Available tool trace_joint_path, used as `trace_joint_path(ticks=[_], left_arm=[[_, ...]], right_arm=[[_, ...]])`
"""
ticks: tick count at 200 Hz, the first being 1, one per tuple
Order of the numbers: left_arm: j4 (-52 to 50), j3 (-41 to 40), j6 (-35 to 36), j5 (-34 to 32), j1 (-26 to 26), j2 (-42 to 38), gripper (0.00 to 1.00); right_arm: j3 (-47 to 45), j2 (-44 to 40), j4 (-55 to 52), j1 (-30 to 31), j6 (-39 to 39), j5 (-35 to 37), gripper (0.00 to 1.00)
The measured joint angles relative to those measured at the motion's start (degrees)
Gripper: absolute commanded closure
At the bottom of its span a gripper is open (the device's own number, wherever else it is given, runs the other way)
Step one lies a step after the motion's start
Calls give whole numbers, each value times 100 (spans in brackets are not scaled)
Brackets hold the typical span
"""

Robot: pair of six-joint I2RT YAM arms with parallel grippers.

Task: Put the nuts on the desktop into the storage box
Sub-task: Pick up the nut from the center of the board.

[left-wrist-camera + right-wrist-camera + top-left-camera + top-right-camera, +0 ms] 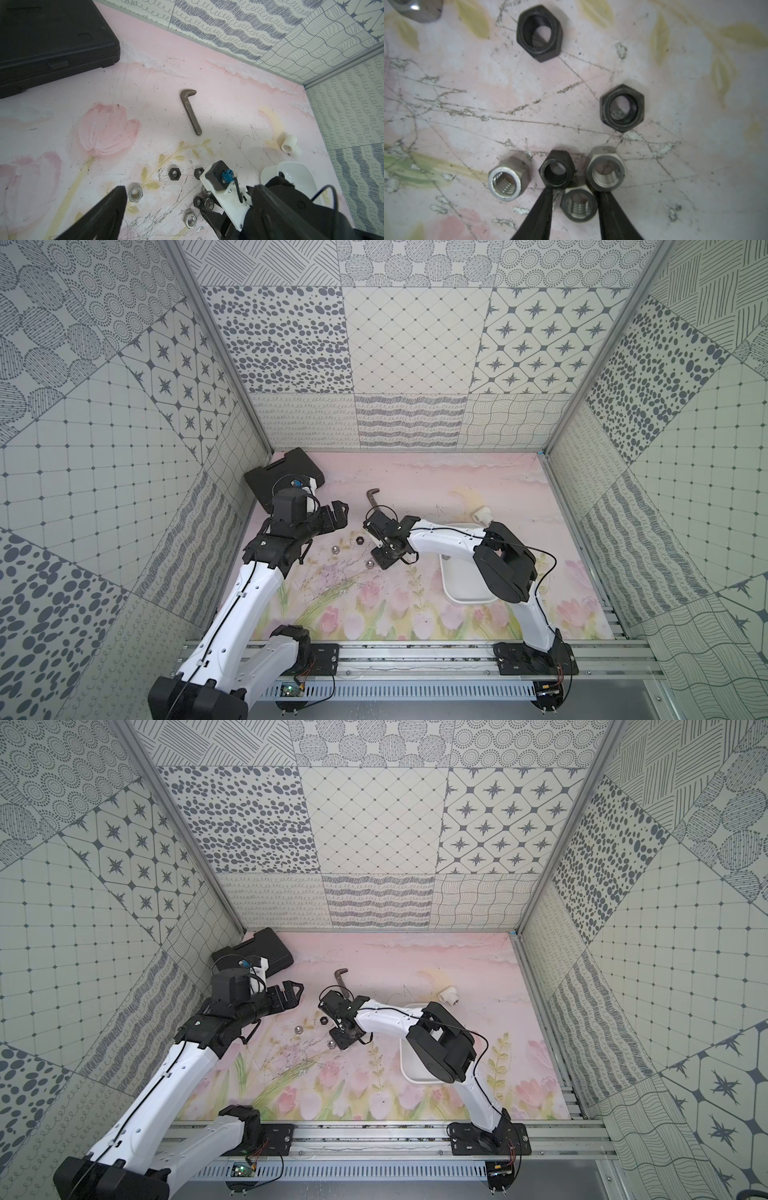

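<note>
Several nuts lie on the flowered desktop [415,489], among them a black one [359,540] and a silver one [335,549]. My right gripper [574,191] points down into a cluster of them. Its two fingers are drawn in close on either side of a silver nut [579,204] that rests on the desktop. A black nut [557,169] and a silver nut [606,168] sit just past the fingertips. My left gripper [334,516] hovers open to the left of the cluster, holding nothing. The white storage box [461,591] lies to the right, partly hidden under the right arm.
A black tool case [286,472] fills the back left corner. A toothed L-shaped metal bar [191,112] lies behind the nuts. A white pipe elbow [289,146] stands by the box's far end. Patterned walls close in three sides.
</note>
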Motion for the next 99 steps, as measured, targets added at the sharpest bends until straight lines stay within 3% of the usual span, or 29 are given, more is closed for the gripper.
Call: trace_joint_path(ticks=[37,99], left_arm=[[0,0,0,-15,0,-13,1],[0,0,0,-17,0,-20,1]], right_arm=[[-11,-4,15,0,-9,37,80],[-992,-951,149,-59,15,22,81]])
